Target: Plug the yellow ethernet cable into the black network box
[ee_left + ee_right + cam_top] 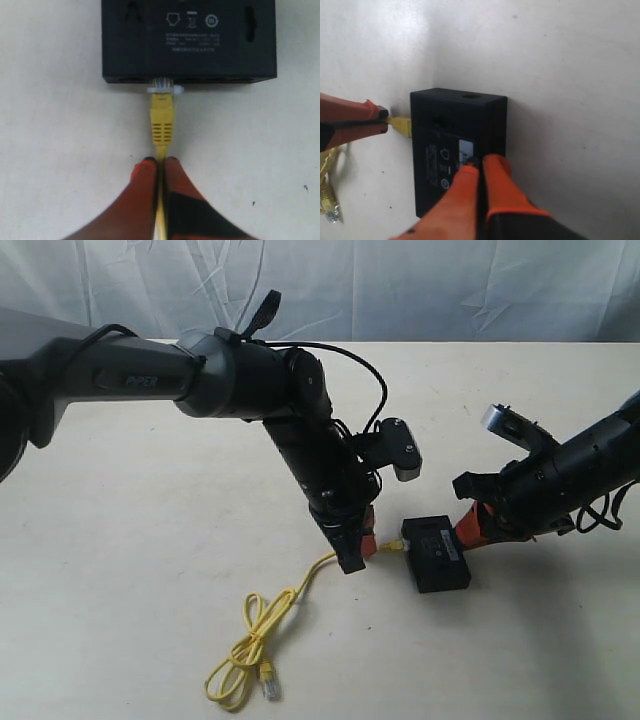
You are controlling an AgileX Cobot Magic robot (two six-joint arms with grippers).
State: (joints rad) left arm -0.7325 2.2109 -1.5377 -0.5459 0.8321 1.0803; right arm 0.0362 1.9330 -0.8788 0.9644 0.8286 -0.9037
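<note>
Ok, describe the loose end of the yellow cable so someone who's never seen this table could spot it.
On the pale tabletop, find the small flat black plastic box. A thin bright-yellow cord leads from its side into loose loops, and the small clear plug lies at their far end. Unlike the other plug, at the box's port, it lies free.

The black network box (435, 552) lies flat, a bit right of the middle of the frame, with small white marks on top. The yellow ethernet cable (300, 592) has one clear plug (164, 86) poked into a hole in the box's left side. The cord runs down-left into loose loops near the bottom edge.
</note>
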